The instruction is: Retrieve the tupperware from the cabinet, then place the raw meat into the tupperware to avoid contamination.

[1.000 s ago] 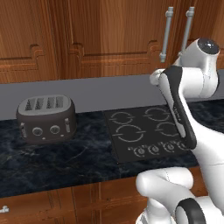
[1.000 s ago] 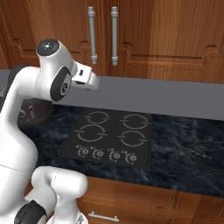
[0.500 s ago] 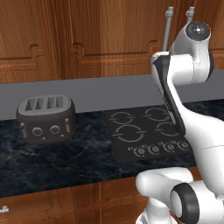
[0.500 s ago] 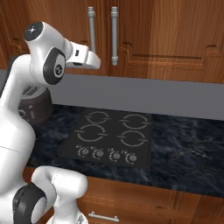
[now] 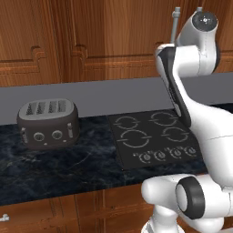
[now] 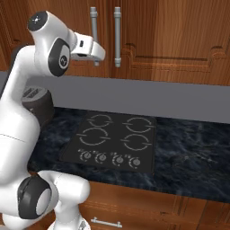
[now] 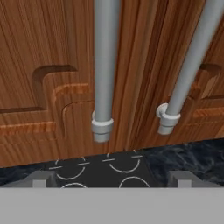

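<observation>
We see the arm raised high in front of the cabinet [image 6: 170, 40], its reddish-brown raised-panel doors closed. In the right base view our gripper [image 6: 96, 55] sits at about eleven o'clock in the picture, just beside the lower end of the left bar handle [image 6: 94, 28], with the right bar handle [image 6: 117, 36] a little farther toward three o'clock. In the hand view the left handle [image 7: 105, 65] runs straight up at twelve o'clock, its lower mount a little below the middle of the picture, and the right handle [image 7: 188, 65] slants up at about two o'clock; our two finger tips [image 7: 40, 178] rise at the lower edge, well apart, so the jaws stand wide open with nothing between them, and they touch neither handle. Below the doors lies the dark marbled tabletop [image 6: 188, 148], with the black four-ring cooktop [image 6: 112, 141] set into it and its row of knobs along the near edge. In the left base view the dark grey toaster [image 5: 48, 123] stands on the tabletop at about nine o'clock from the cooktop [image 5: 152, 139], well apart from it. The doors being shut, we cannot tell where the tupperware or the raw meat lies.
</observation>
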